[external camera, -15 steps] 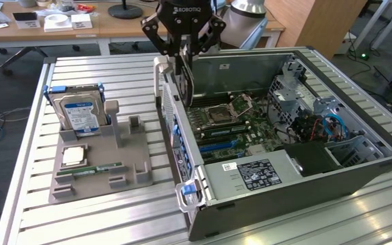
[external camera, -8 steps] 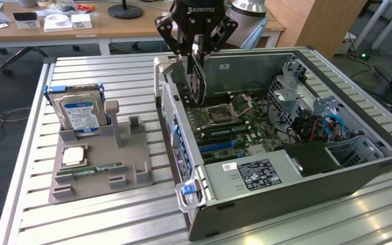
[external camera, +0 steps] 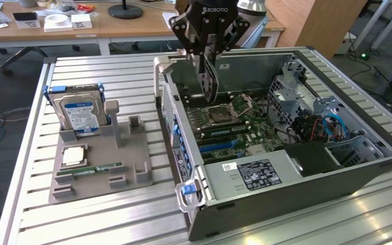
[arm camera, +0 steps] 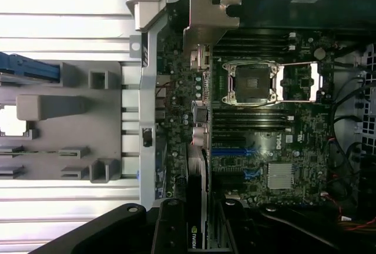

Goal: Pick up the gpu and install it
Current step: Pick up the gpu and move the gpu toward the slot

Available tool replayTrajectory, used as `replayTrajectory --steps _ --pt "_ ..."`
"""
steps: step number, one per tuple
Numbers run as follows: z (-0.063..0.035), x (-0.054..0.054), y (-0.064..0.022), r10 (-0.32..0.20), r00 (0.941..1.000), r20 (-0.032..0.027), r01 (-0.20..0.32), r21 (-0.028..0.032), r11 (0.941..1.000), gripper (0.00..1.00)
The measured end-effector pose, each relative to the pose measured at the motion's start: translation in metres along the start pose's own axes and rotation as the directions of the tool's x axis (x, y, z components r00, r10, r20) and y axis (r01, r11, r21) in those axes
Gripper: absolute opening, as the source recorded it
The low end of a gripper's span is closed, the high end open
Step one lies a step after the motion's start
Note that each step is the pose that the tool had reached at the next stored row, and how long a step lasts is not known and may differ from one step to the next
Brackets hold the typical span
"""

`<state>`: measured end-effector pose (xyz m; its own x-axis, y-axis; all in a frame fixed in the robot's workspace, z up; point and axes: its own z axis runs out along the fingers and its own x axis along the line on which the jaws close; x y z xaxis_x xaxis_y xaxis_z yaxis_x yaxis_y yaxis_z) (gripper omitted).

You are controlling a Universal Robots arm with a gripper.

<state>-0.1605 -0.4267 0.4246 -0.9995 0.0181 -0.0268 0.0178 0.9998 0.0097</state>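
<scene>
One dark metal computer case [external camera: 359,168] lies open on a slatted aluminium table [external camera: 114,224], its grey power supply with a black-and-white label [external camera: 257,174] at the near end. At the exterior view's left of the case, a grey moulded fixture tray [external camera: 135,173] rests on the table. The tray carries a narrow green RAM stick [external camera: 90,169] standing on its long edge at the near side, a square pale processor [external camera: 73,153] just behind it, and a silver hard drive with a blue label [external camera: 80,109] standing upright at the far end. Inside the case, the green motherboard [external camera: 250,127] lies exposed, with blue expansion slots [external camera: 216,145] nearer and an open processor socket [external camera: 223,109] beyond. Over the board, close to the case's wall on the tray side, the black Robotiq gripper [external camera: 208,53] points downward. Its fingers [arm camera: 170,230] are clamped on the upper edge of the gpu [external camera: 210,84], a thin, flat, dark expansion card that hangs on edge with its lower part inside the case. Whether the card touches the board cannot be told. Farthest back, a wooden desk [external camera: 148,25] bears small white boxes [external camera: 58,21] and a round black stand base [external camera: 126,11].
</scene>
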Motion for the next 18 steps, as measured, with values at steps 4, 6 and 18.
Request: replayTrajectory --steps 4,6,18 --pt "0.0003 -0.011 0.0002 0.0 1.0 0.0 0.0 0.0001 1.0 0.26" --pt "0.0004 -0.017 0.0003 0.0 1.0 -0.0001 0.0 0.0001 1.0 0.26" --pt "0.0013 -0.05 0.0009 0.0 1.0 -0.0001 0.0 0.0 1.0 0.26"
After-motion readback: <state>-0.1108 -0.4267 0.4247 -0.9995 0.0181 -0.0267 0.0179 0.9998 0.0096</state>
